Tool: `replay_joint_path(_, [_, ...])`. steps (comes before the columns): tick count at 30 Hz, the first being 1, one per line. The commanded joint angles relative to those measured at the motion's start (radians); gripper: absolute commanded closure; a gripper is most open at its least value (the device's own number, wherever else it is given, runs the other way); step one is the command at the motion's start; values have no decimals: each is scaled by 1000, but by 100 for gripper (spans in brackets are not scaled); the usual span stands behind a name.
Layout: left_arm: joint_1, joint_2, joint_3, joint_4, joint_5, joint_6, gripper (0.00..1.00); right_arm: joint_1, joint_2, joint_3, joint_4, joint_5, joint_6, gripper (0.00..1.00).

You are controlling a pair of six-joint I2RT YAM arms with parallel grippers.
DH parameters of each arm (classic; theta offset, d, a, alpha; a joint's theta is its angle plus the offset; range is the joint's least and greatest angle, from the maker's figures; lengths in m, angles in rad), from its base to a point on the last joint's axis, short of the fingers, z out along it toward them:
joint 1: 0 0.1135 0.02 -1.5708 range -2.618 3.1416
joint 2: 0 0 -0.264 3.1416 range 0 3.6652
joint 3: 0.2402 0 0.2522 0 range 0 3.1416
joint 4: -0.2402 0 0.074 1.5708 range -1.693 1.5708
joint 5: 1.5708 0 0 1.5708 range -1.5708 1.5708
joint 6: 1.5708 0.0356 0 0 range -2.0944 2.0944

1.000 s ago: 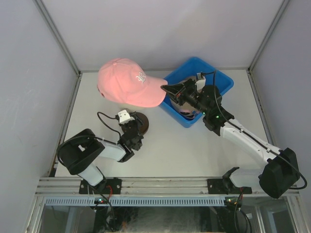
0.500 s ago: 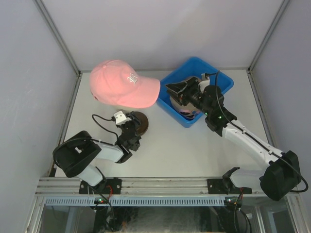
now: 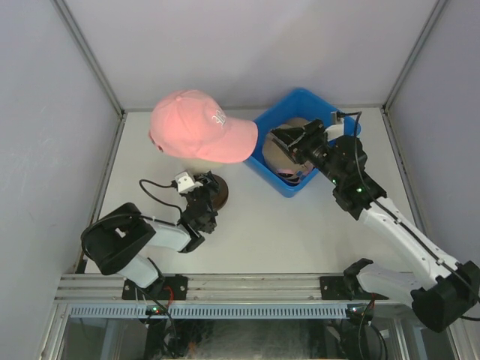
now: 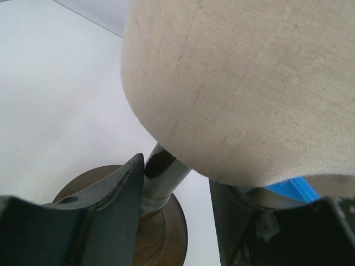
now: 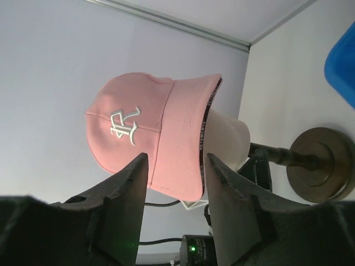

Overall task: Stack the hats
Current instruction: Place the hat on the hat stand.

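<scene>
At the back left of the table (image 3: 270, 225), your pink cap (image 3: 196, 126) sits on the dummy head (image 4: 244, 83). Its brim points right toward the blue bin (image 3: 339, 127), and the tip meets the bin's left rim in the overhead view. White lettering shows on the front of the crown. The head stands on a metal post (image 4: 161, 177) rising from a round brown foot (image 3: 219, 187).

Your left claw (image 3: 208, 193) is well above that foot, just under the head, with its fingers spread to either side of the post. In its own camera, the finger (image 4: 125, 191) on the left of the view lies right against the post. The other finger stands apart from it, so the post is straddled, not pinched. The beige cloth of the head fills the upper part of that view.

Your right claw (image 3: 279, 137) hangs over the blue bin, pointing left toward the pink cap. Its fingers are spread with nothing between them. Through the gap its camera looks at the cap's brim and crown, well beyond the fingertips. You can see the underside of the head below the brim, and the brown foot off to the right.

Inside the bin lies a tan cap (image 3: 271, 155), largely hidden under the right claw. Something darker with a pinkish edge lies at the bin's near corner; you cannot tell what it is.
</scene>
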Motion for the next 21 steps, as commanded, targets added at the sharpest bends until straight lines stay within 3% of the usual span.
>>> replay_joint_path(1, [-17, -27, 32, 65, 15, 19, 45, 2, -110, 59, -95, 59, -147, 55])
replay_joint_path(12, [-41, -16, 2, 42, -1, 21, 37, 161, -242, 166, -267, 280, -379, 53])
replay_joint_path(21, [-69, -77, -12, -122, -71, -21, 35, 291, -230, 243, -248, 344, -498, 50])
